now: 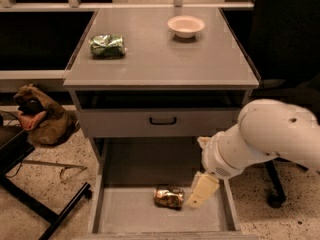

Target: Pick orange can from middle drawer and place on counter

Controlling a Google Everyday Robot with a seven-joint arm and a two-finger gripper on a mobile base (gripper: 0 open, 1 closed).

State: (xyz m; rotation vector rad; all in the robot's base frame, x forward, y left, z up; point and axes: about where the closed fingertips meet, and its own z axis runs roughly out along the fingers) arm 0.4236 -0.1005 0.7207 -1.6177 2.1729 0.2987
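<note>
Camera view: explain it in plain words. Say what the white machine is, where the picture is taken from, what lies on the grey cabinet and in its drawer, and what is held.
The bulky white shape at the picture's right is a robot's arm; the cream-coloured piece at its end is its gripper, reaching down into the pulled-out shallow grey metal middle drawer. The one camera looks down on the cabinet from the front; its mounting is unknown. On the flat grey counter lie a crumpled green can and a small pale bowl. On the drawer's floor lies a dented shiny orange can, just beside the gripper. Nothing looks held yet.
</note>
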